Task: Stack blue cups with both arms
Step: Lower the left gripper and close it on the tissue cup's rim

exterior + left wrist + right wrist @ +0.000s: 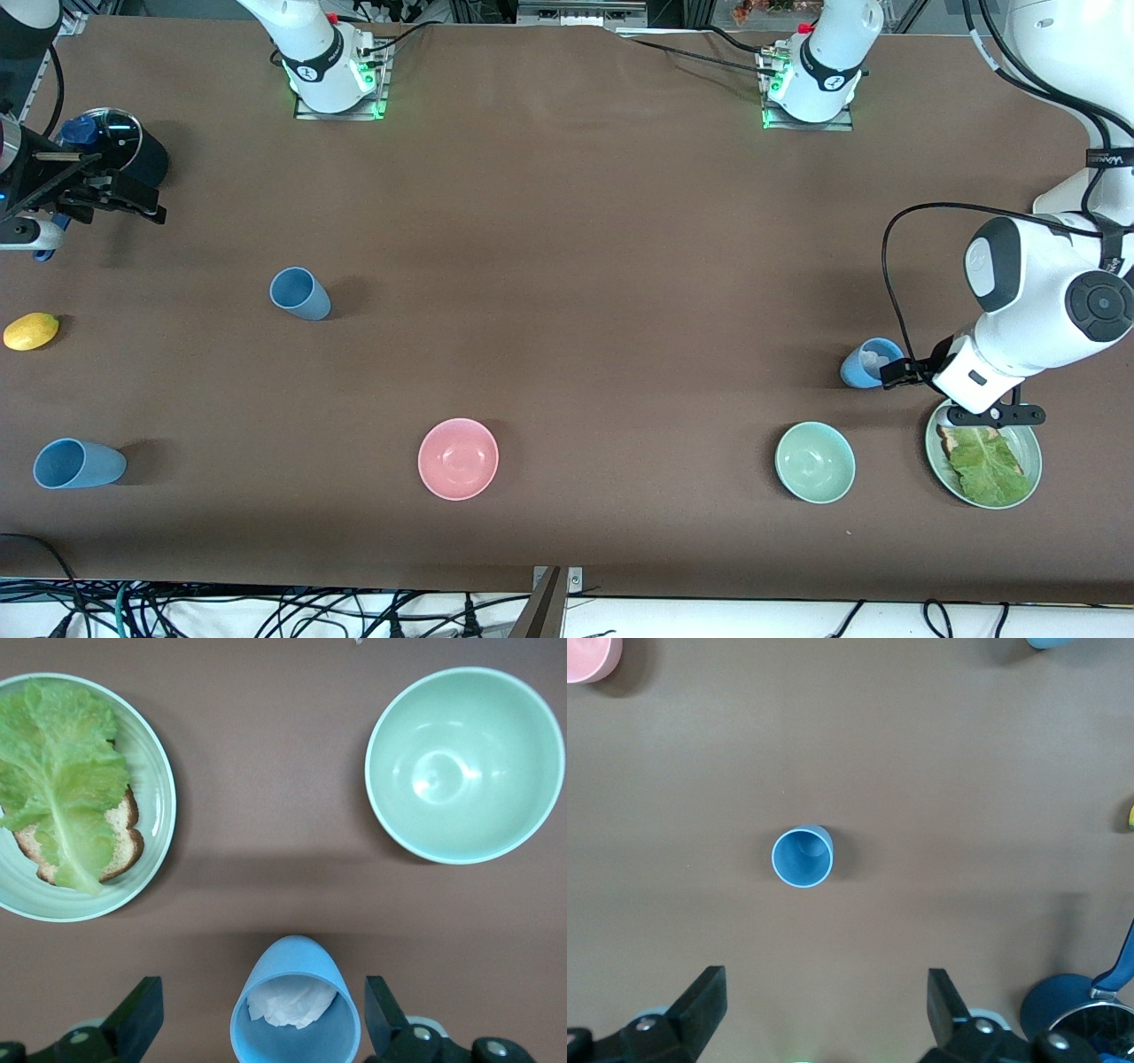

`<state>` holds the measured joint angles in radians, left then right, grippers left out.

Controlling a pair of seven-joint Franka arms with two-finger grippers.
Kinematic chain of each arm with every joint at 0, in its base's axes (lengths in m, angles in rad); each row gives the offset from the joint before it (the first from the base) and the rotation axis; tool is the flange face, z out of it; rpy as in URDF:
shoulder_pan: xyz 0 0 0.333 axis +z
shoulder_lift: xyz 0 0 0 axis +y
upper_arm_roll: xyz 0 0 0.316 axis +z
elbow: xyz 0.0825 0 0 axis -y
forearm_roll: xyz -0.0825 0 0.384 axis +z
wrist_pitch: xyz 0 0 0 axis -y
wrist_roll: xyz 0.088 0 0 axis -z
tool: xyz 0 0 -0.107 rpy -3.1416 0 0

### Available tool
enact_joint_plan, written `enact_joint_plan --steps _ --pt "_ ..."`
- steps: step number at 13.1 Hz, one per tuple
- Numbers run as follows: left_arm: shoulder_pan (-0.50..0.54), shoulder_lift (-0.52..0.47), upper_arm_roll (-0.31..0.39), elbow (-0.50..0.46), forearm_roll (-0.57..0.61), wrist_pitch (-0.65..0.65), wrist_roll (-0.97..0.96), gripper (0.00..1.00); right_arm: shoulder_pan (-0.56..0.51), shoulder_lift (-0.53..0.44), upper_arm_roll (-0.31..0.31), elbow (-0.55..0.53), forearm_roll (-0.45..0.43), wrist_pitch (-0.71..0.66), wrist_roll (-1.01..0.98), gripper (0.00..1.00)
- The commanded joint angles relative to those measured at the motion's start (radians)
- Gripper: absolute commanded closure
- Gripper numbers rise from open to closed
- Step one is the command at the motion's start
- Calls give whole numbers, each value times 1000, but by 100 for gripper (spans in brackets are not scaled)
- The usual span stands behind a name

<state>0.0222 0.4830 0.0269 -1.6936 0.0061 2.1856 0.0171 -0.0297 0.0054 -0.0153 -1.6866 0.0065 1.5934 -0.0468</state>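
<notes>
Spread wide, the left gripper (pixel 257 1028) brackets a paper-stuffed blue cup (pixel 295 1010) beside the lettuce plate (pixel 1028 483), while the empty, open right gripper (pixel 824 1019) hovers near the saucepan (pixel 120 142); two other cups (pixel 299 293) (pixel 78 463) stand apart, nothing stacked yet.

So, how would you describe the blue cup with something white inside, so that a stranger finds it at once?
Start at the left arm's end of the table, at the green plate with bread and lettuce. The blue cup stands beside it, farther from the front camera, between the open fingers of the left tool. Alone among three blue cups, it has white crumpled material inside.
</notes>
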Motion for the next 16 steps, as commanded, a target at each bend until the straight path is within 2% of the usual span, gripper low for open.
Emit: enact_joint_plan --steps 1,4,8,16 --pt "12 -23 -5 -50 17 31 47 0 -10 -2 12 5 -13 -12 10 0" --pt "25 -30 -5 -127 18 109 89 0 -10 -2 12 7 -11 -12 10 0" --pt "53 -37 -5 -161 17 121 167 0 -10 -2 12 7 -11 -13 11 0" --pt "51 -49 -5 -230 9 166 173 0 -10 -2 12 7 -11 -16 10 0"
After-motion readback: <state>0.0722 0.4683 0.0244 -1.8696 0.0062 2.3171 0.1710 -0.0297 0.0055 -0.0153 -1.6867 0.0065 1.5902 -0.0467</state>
